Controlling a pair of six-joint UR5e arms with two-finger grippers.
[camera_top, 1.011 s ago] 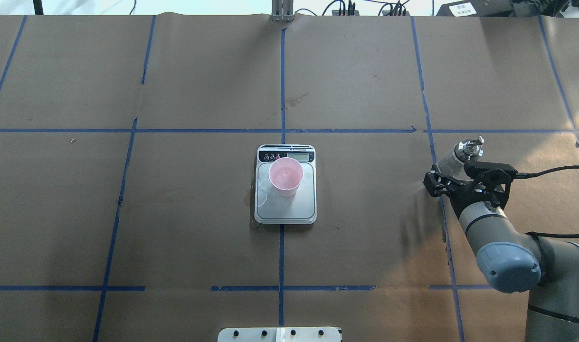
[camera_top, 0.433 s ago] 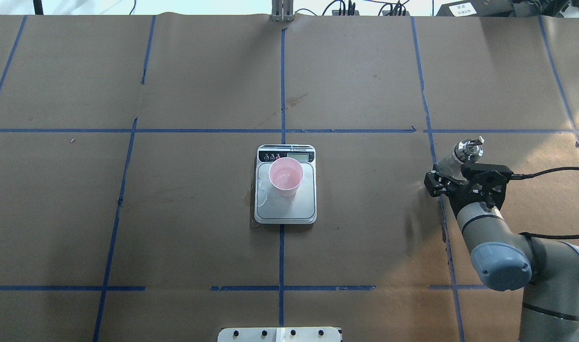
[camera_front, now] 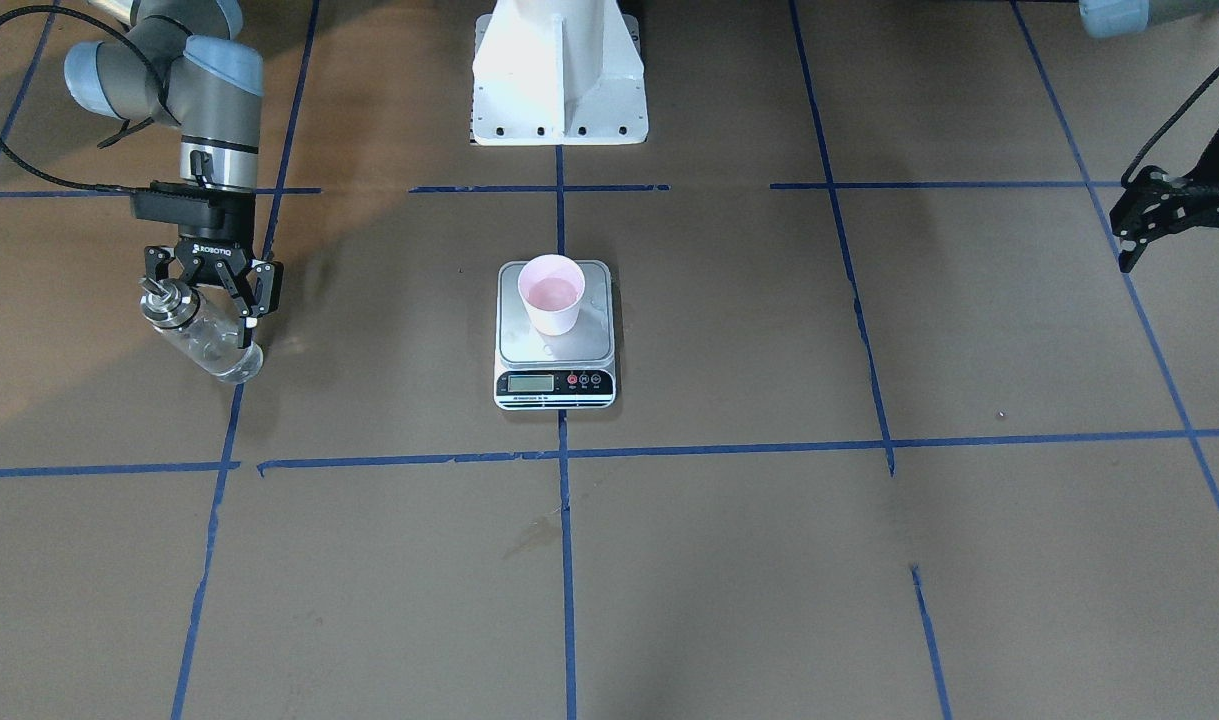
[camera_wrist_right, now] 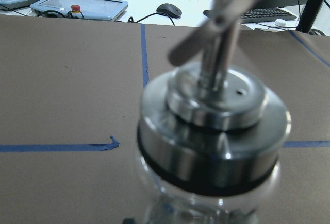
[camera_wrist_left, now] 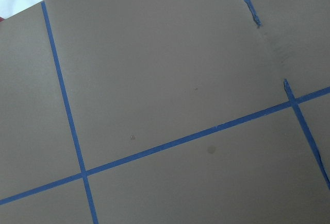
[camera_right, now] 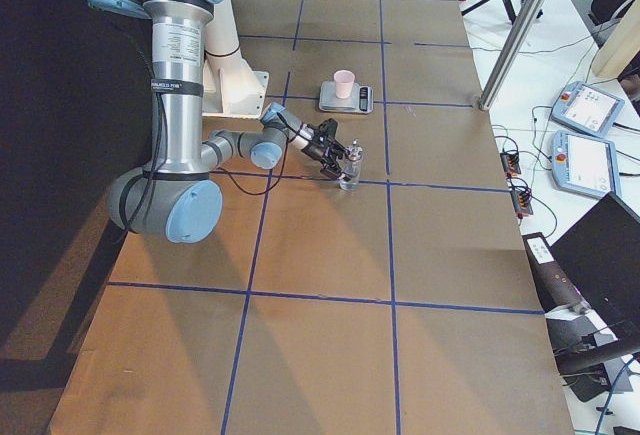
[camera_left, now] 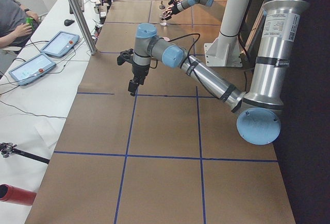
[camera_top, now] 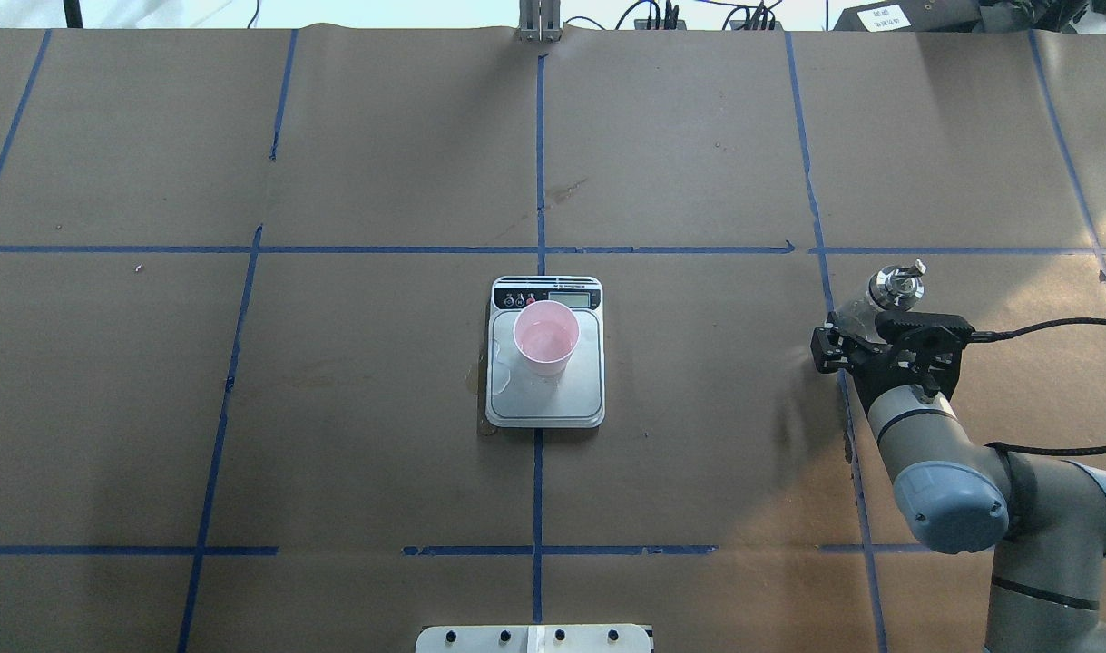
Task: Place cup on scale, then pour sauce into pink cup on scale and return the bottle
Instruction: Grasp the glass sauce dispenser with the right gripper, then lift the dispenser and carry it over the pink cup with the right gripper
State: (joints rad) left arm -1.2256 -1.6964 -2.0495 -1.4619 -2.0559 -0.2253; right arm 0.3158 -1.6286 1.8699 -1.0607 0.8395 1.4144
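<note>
Clock directions are read in the overhead view, with 12 away from the robot. The scale (camera_top: 553, 394) lies at the centre of the table (camera_top: 380, 435), its display (camera_top: 573, 298) at the 12 end. The cup (camera_top: 545, 337) stands on the scale toward 12, just short of the display. The bottle (camera_top: 893, 284) stands on the table at 3 from the scale, well apart. The right gripper (camera_front: 206, 303) is at 6 of the bottle, a finger on either side. The left gripper (camera_front: 1129, 250) hangs at 9, well apart from the scale.
</note>
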